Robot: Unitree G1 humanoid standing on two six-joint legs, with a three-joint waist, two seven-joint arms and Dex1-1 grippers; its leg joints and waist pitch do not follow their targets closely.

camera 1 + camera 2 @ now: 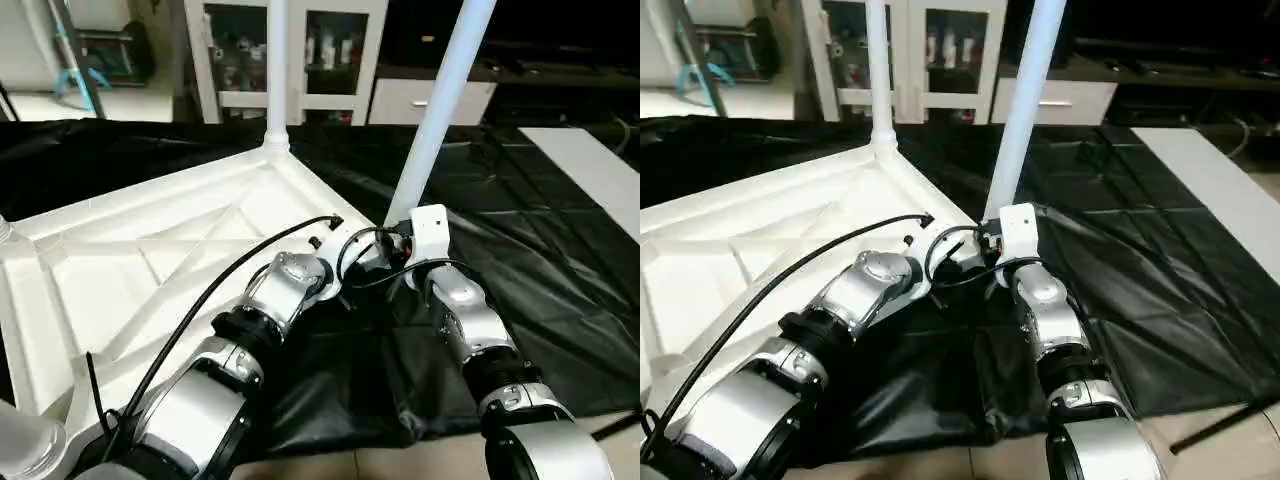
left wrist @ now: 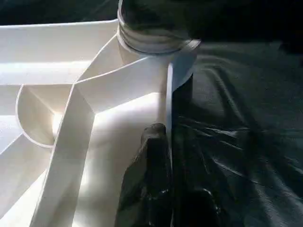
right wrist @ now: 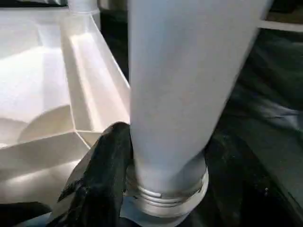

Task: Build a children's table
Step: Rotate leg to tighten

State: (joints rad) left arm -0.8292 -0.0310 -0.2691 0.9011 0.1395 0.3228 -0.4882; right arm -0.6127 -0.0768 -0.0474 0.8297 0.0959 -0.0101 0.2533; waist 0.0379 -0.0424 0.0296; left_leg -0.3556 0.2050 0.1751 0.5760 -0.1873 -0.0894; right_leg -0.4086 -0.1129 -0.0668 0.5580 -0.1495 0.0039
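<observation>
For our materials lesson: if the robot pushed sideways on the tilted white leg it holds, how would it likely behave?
The leg looks stiff: a straight tapered tube. It would probably tip or wobble, since it leans and seems not fully seated in the tabletop corner. Its smooth surface may slip in the right hand.

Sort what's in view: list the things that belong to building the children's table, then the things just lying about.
Job:
- white plastic ribbed tabletop, upside down
- slanted white tube leg
- upright white tube leg
- right claw around the slanted leg

Lying about:
- black cloth
- white glass-door cabinet
</observation>
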